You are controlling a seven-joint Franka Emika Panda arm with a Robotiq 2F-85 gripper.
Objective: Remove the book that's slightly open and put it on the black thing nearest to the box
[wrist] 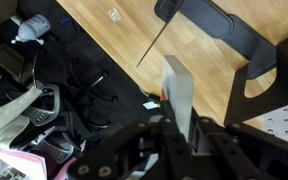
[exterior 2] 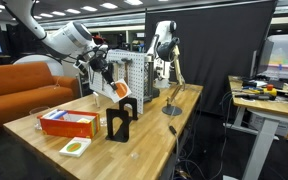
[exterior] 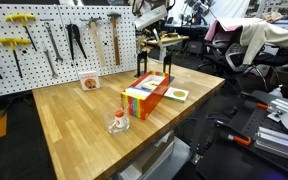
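We see the black gripper [exterior 2: 112, 82] clamped on a thin, flat orange-and-white book [exterior 2: 121, 89], the angular matte black bookend [exterior 2: 119, 122] standing at its six o'clock.

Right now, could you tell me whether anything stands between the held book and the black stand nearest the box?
Nothing visible does. The book, held in the jaws, hangs above the black stand beside the box, with only air between.

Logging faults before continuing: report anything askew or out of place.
Only the book stands out: it hangs tilted in the end effector above the table, off any black stand. Nothing spilled or broken shows.
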